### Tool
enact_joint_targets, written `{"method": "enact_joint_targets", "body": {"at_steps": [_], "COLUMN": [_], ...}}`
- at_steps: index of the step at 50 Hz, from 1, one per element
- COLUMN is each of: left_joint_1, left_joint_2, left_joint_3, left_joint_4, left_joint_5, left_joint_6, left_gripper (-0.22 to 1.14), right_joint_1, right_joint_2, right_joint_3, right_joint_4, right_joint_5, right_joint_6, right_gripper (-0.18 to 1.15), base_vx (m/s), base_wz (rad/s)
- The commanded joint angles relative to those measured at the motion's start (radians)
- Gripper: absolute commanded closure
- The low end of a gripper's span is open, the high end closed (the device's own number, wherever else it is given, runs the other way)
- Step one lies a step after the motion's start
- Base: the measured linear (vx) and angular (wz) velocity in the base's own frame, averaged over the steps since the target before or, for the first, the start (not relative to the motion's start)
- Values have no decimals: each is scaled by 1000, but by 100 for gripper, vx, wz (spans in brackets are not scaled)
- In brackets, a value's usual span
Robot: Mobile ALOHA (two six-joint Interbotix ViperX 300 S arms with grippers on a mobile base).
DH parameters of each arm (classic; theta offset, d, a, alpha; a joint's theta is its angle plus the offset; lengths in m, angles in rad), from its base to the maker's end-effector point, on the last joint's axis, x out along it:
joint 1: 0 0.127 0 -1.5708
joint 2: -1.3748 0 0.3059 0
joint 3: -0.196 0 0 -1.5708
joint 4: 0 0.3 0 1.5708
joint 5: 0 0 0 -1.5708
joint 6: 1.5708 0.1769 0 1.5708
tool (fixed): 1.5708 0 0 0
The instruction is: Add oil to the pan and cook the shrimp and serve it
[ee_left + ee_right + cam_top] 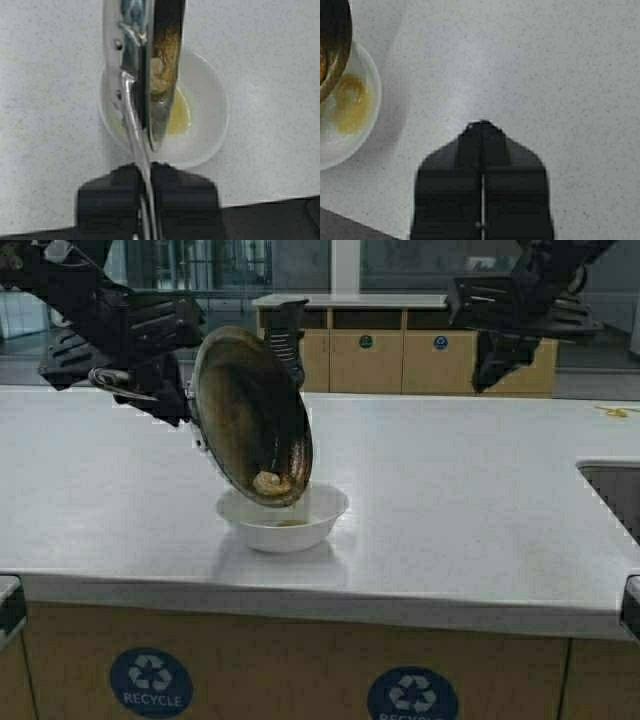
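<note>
Steeply tilted, the steel pan (250, 410), handle clamped in left jaws, drips oil (179, 112).

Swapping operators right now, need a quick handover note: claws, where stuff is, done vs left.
Left claw: shut on the pan handle, holding the pan tipped steeply over the white bowl on the counter.
Right claw: shut, empty, raised over bare counter to the right of the bowl.
Shrimp: in the pan, at its low edge just above the bowl.
Oil: a yellow pool already in the bowl.
Done: pan brought to the bowl, pouring under way.
Left: get the shrimp into the bowl, then set the pan down.
</note>
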Motion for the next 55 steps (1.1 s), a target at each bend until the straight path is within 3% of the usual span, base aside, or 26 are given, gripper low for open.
{"method": "enact_joint_targets", "body": {"at_steps": [1, 8, 37, 55], "left_joint_1": [-28, -67, -67, -67], "left_joint_2": [-17, -9, -2, -9], "left_joint_3": [-52, -67, -106, -153], "left_joint_4": [-9, -11, -37, -34], "left_joint_5": [11, 66, 75, 167], "left_joint_6": [54, 121, 183, 290], "left_gripper": [87, 87, 86, 86], "right_joint_1": [2, 2, 2, 2], "right_joint_2": [-17, -18, -26, -26], "right_joint_3": [-18, -18, -17, -20], "right_joint_4": [2, 2, 2, 2], "right_joint_5": [-11, -11, -15, -15], "right_joint_6": [2, 2, 2, 3], "right_gripper": [91, 91, 91, 91], "base_vx": [0, 0, 0, 0], "base_wz": [0, 0, 0, 0]}}
